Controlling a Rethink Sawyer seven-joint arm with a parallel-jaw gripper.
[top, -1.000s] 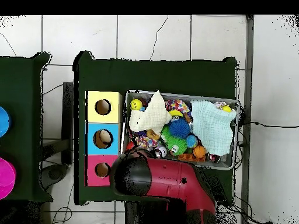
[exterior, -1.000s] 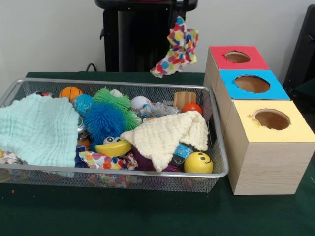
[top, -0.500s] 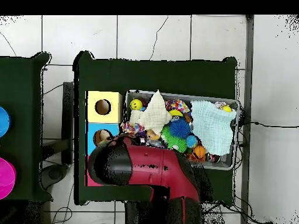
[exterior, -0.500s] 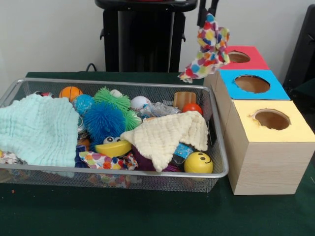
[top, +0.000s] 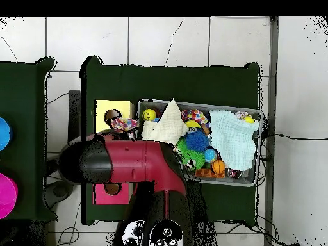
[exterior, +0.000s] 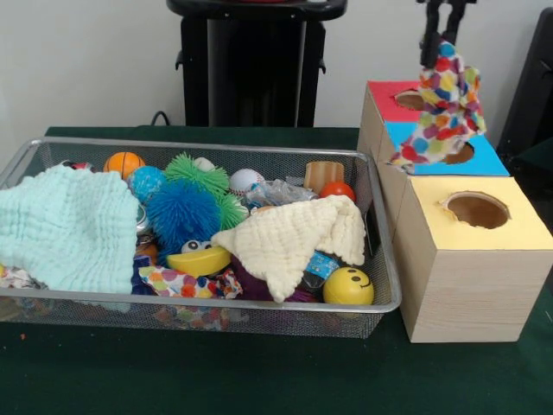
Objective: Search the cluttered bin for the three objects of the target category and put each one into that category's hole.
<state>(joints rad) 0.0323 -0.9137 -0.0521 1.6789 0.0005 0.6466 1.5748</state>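
Note:
My gripper (exterior: 441,35) is shut on a dotted fabric piece (exterior: 441,112) and holds it high, hanging in front of the blue-topped box. The cloth's lower end hangs a little behind the yellow-topped hole (exterior: 477,209). In the overhead view the arm hides the gripper, and the dotted piece (top: 123,122) shows at the edge of the yellow top (top: 102,107). The wire mesh bin (exterior: 216,143) stands left of the boxes. A second dotted piece (exterior: 177,282) lies at its front, partly under other things.
The bin also holds a mint-green cloth (exterior: 65,225), a cream cloth (exterior: 289,238), a blue spiky ball (exterior: 179,212), a yellow smiley ball (exterior: 348,285) and other small toys. The red-topped hole (exterior: 416,99) and blue-topped hole (exterior: 436,147) lie behind the yellow one.
My gripper has carried the dotted piece to the right in the front view, from above the bin's back edge to over the boxes.

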